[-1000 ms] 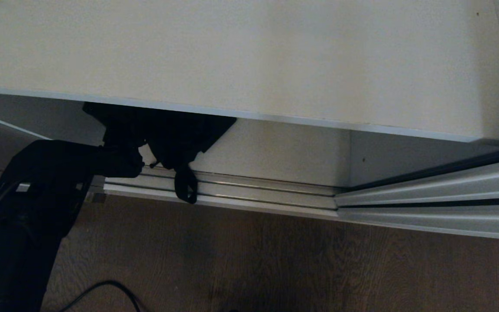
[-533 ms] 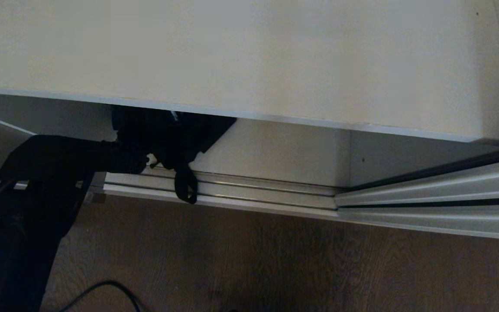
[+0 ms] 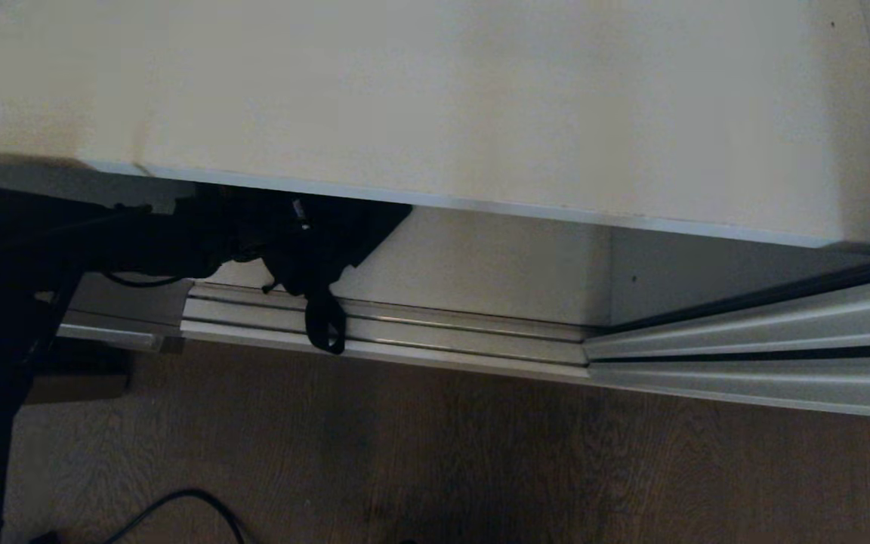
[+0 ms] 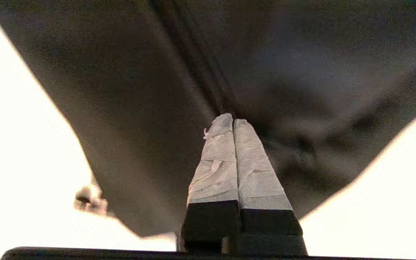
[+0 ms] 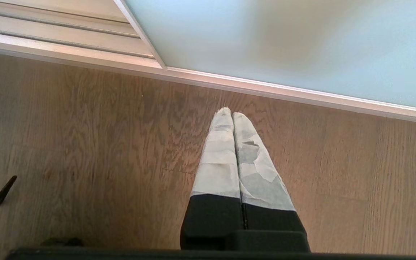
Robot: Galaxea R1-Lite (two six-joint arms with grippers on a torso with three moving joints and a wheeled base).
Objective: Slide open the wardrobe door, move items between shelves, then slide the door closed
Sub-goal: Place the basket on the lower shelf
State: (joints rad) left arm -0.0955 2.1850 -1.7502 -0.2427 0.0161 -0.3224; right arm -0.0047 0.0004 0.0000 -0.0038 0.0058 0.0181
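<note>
The black bag [image 3: 329, 234] lies on the low shelf [image 3: 480, 264] under the upper shelf [image 3: 435, 98], its strap [image 3: 324, 325] hanging over the floor track. My left arm reaches in from the left, level with the bag. In the left wrist view my left gripper [image 4: 233, 121] is shut, its tips in front of the bag with nothing between them. The sliding wardrobe door [image 5: 302, 43], frosted pale glass, stands slid to the right. My right gripper [image 5: 232, 112] hangs shut over the wooden floor, holding nothing.
The metal floor track [image 3: 442, 332] runs along the wardrobe's front; the door's bottom rail [image 3: 752, 355] overlaps it at the right. A black cable [image 3: 193, 502] lies on the wooden floor [image 3: 518, 468] near me.
My left arm has risen and pushed farther in under the upper shelf. Its gripper is shut at the bag but does not hold it. The bag and its strap lie where they were.
</note>
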